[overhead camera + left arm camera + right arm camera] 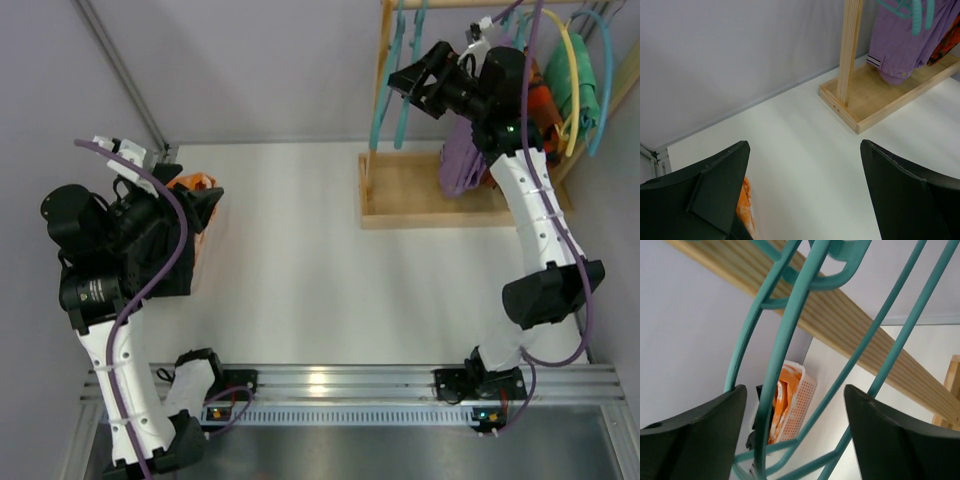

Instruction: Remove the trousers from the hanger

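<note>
Purple trousers point(462, 160) are on the wooden rack point(430, 200), draped off a teal hanger point(912, 12). From your right claw point(405, 72) that's back past its wrist, tucked under the forearm, not in front of the fingers.

Your right claw is wide open and holding nothing. On its own camera you've got a bunch of bare teal hangers point(790, 330) running straight through the gap between its fingers point(700, 435), just in front of the wooden post point(855, 325). I honestly can't tell if either finger is touching the wires. Way out beyond the fingertips sits a white basket point(805, 390) with orange cloth point(782, 395) in it.

Your left claw point(804, 147) is spread open too and empty, hovering over the white table point(805, 115), well apart from the rack. From there the trousers are ahead and off to the right — past the rack's upright post point(850, 50), with the hem hanging just over the base. The orange cloth pokes out right under one of the left claw's fingers point(715, 185).
</note>
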